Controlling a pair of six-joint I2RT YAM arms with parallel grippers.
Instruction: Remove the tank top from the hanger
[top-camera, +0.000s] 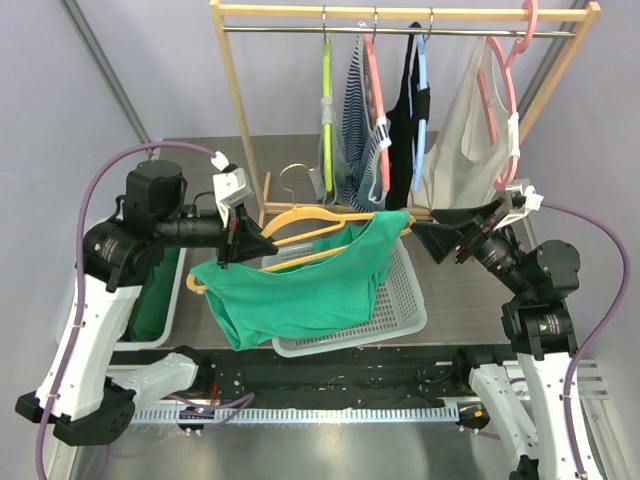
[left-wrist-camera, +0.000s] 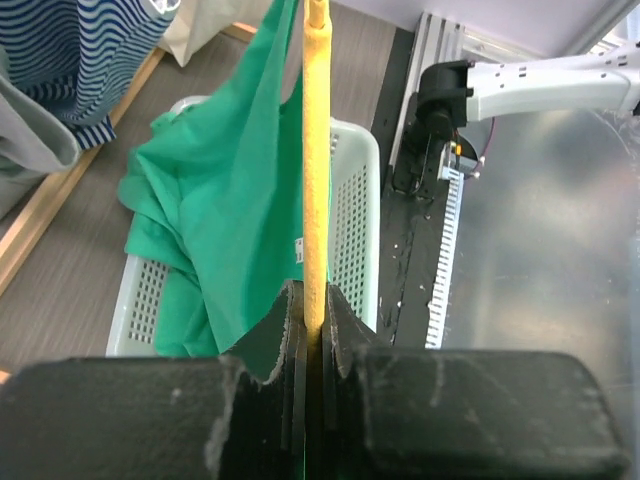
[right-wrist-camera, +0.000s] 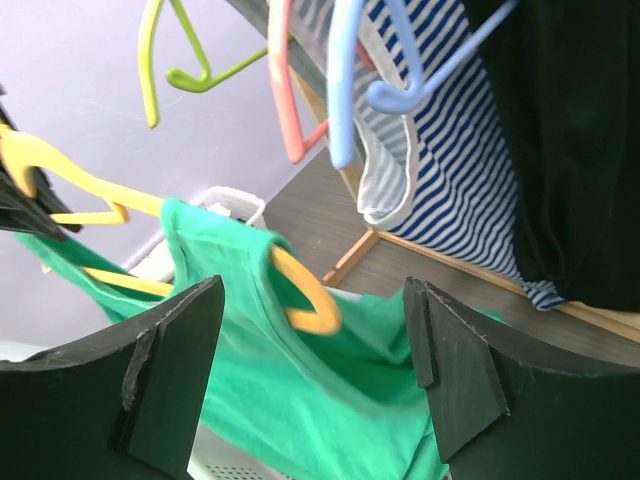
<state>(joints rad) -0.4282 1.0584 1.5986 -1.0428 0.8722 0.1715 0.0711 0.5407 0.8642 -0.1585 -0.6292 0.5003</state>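
We are gripping the yellow hanger (left-wrist-camera: 316, 150) with the left gripper (left-wrist-camera: 313, 300) clenched on its bar, holding it in the air above the white basket (top-camera: 410, 300). The green tank top (top-camera: 300, 285) is draping from the hanger, most of its cloth sagging toward the basket's near side. One strap is looped over the hanger's curved right tip, as the right wrist view shows. Whether the other strap is free, we cannot tell.

The right gripper (right-wrist-camera: 312, 330) is standing released, jaws wide, just beside that tip with nothing between them. We are judging the step in hand to be slipping this strap off. To do it well, we are aiming to pinch cloth alone, just below the tip, without catching the hanger. We are planning to draw the strap outward along the arm and past the curve, not straight down, while the left gripper braces. Behind, the wooden rack (top-camera: 232, 90) and the striped top (right-wrist-camera: 450, 170) are hanging close, so we are keeping the pull low and away from them.
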